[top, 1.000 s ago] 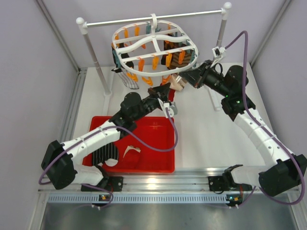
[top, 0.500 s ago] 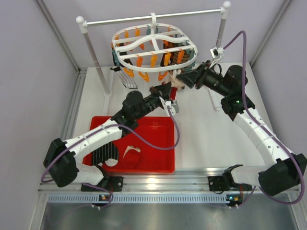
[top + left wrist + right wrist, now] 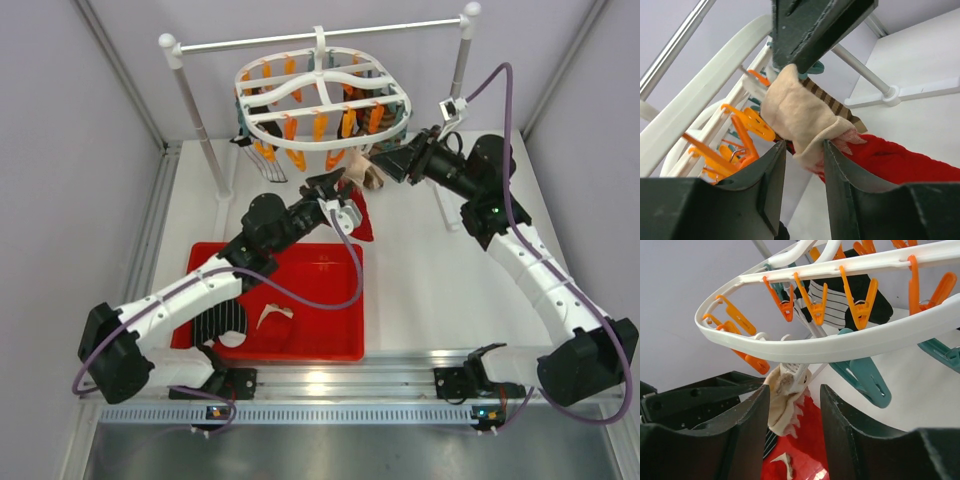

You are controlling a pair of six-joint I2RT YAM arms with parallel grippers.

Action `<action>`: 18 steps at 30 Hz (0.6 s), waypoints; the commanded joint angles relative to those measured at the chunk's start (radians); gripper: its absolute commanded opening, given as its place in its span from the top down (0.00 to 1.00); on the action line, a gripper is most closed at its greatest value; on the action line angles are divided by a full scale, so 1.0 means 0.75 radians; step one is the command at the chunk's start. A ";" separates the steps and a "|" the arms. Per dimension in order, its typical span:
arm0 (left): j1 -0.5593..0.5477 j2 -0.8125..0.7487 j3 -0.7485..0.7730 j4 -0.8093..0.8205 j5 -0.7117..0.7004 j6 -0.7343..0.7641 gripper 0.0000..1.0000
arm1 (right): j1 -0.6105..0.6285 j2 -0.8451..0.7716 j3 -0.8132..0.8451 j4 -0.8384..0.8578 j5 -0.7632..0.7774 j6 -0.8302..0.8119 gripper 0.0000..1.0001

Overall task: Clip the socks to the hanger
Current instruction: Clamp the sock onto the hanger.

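The white hanger (image 3: 296, 92) hangs from a rod, with orange and teal clips under its frame (image 3: 840, 345). A dark red sock (image 3: 358, 215) with a beige-pink cuff (image 3: 795, 112) hangs from a white clip (image 3: 796, 371) at the frame's front edge. My left gripper (image 3: 338, 190) is open just below the cuff, whose edge dips between the jaws (image 3: 802, 147). My right gripper (image 3: 385, 165) is open, its jaws (image 3: 794, 390) on either side of the clip and cuff, short of them. A black striped sock (image 3: 262, 160) and a brown striped sock (image 3: 835, 102) hang clipped.
The rod (image 3: 320, 35) rests on two posts at the back. A red tray (image 3: 330, 350) near the left arm holds a black striped sock (image 3: 220, 322) and a red sock with a white patch (image 3: 272, 322). Grey walls stand on both sides.
My left gripper opened; the red sock now hangs down from the clip. My right gripper opened at the clip.
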 commanded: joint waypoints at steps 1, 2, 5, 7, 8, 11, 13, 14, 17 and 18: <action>0.001 -0.125 -0.017 -0.049 -0.076 -0.200 0.59 | -0.026 0.002 0.053 0.042 0.009 0.000 0.56; 0.003 -0.140 -0.019 -0.068 -0.093 -0.243 0.59 | -0.028 0.000 0.053 0.040 0.011 0.000 0.56; 0.001 -0.199 -0.041 -0.133 -0.120 -0.341 0.59 | -0.032 -0.010 0.051 0.032 0.009 -0.008 0.56; 0.001 -0.238 -0.058 -0.145 -0.132 -0.401 0.59 | -0.034 -0.016 0.047 0.028 0.005 -0.014 0.56; 0.001 -0.250 -0.070 -0.176 -0.132 -0.413 0.59 | -0.038 -0.018 0.046 0.024 0.005 -0.021 0.56; 0.003 -0.277 -0.086 -0.203 -0.191 -0.478 0.59 | -0.044 -0.022 0.046 0.014 0.005 -0.031 0.56; 0.003 -0.273 -0.086 -0.203 -0.212 -0.489 0.59 | -0.046 -0.022 0.046 0.014 0.001 -0.035 0.56; 0.003 -0.269 -0.084 -0.191 -0.222 -0.499 0.59 | -0.046 -0.022 0.046 0.012 0.001 -0.037 0.56; 0.007 -0.236 -0.056 -0.158 -0.279 -0.527 0.57 | -0.048 -0.020 0.051 0.012 0.001 -0.039 0.56; 0.007 -0.214 -0.048 -0.140 -0.314 -0.530 0.56 | -0.050 -0.016 0.053 0.012 0.001 -0.039 0.56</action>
